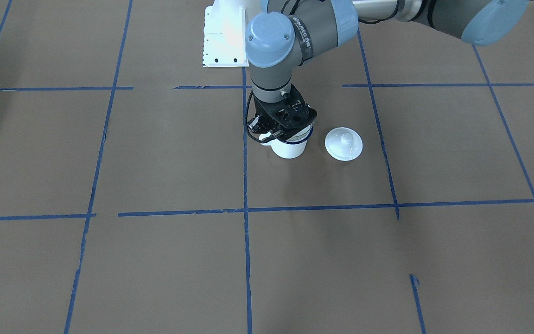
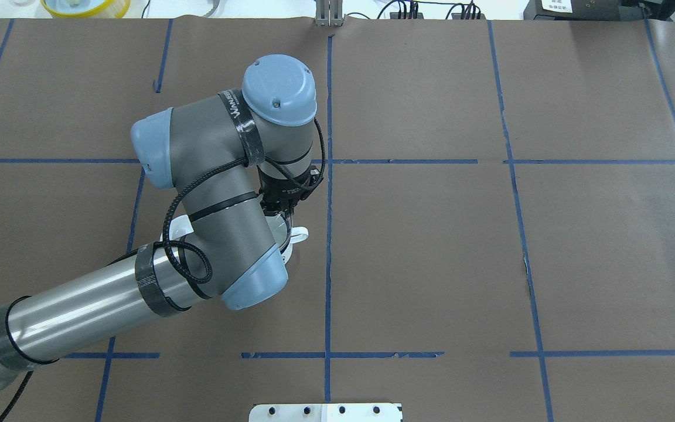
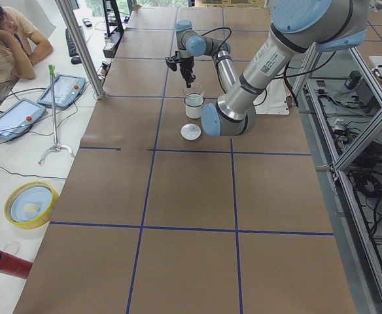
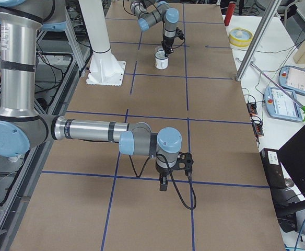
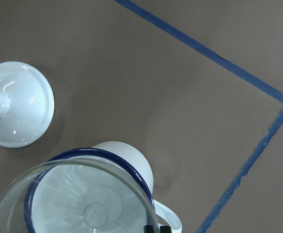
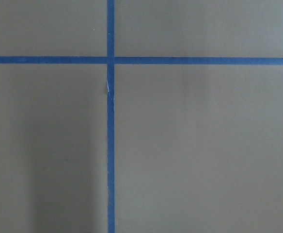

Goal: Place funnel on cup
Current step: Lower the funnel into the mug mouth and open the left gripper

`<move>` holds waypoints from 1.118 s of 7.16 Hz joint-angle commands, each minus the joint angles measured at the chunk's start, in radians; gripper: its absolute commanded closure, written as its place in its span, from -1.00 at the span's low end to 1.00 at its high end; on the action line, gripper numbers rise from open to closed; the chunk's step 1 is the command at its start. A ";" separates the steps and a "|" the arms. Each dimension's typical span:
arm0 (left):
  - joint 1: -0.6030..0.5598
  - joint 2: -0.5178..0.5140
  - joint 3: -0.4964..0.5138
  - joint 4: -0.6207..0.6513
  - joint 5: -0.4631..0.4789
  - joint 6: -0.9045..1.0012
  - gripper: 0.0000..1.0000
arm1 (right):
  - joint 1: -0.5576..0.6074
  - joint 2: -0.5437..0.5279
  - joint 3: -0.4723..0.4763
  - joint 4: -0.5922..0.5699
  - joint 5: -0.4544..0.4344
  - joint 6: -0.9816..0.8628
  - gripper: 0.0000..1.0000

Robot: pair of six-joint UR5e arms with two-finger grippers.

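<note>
Right arm, near in the right-end view: right gripper (image 4: 163,185) hangs fingers-down well above the table (image 4: 142,219), well apart from the cup. Only that side view shows it. Its own wrist cam frames just brown paper and crossing blue tape lines (image 6: 110,145). It is wide open and holds nothing.

Left arm, far end: left gripper (image 5: 157,228) points straight down over the cup (image 5: 127,158).

Left wrist cam, lens outward:
- The funnel (image 5: 73,194) is nearest, clear, wide rim up. Its rim overlaps the cup mouth, shifted a bit off centre, away from the handle (image 5: 168,218).
- Two dark fingertips (image 5: 150,228) sit at the frame's bottom edge with a narrow gap. The funnel's rim runs in between them, so it's pinched on the handle side.
- The stem points down into the mug. The left-end view shows the funnel bowl above the blue rim. Can't tell if glass touches enamel.
- The cup is upright on the table, handle toward the robot's right.
- Beyond it is the lid (image 5: 18,104), white, knob up, flat on the paper. It's just beside the cup on the robot's left, not touching.
</note>
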State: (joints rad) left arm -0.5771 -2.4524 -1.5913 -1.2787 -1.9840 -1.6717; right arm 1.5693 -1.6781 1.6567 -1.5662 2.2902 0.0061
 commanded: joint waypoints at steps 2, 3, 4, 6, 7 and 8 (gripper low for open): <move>0.003 0.003 0.005 -0.011 0.001 0.001 1.00 | 0.000 0.000 0.000 0.000 0.000 0.000 -1.00; 0.003 0.007 0.004 -0.010 0.001 0.001 1.00 | 0.000 0.000 0.000 0.000 0.000 0.000 -1.00; 0.003 0.027 -0.006 -0.011 0.001 0.001 1.00 | 0.000 0.000 0.000 0.000 0.000 0.000 -1.00; 0.003 0.030 -0.010 -0.013 0.001 0.000 -0.08 | 0.000 0.000 0.000 0.000 0.000 0.000 -1.00; 0.003 0.030 -0.018 -0.019 0.001 -0.002 -0.99 | 0.000 0.000 0.000 0.000 0.000 0.000 -1.00; 0.000 0.035 -0.048 -0.019 0.004 0.000 -1.00 | 0.000 0.000 0.000 0.000 0.000 0.000 -1.00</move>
State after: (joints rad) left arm -0.5744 -2.4214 -1.6138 -1.2956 -1.9826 -1.6726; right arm 1.5693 -1.6782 1.6567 -1.5662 2.2902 0.0061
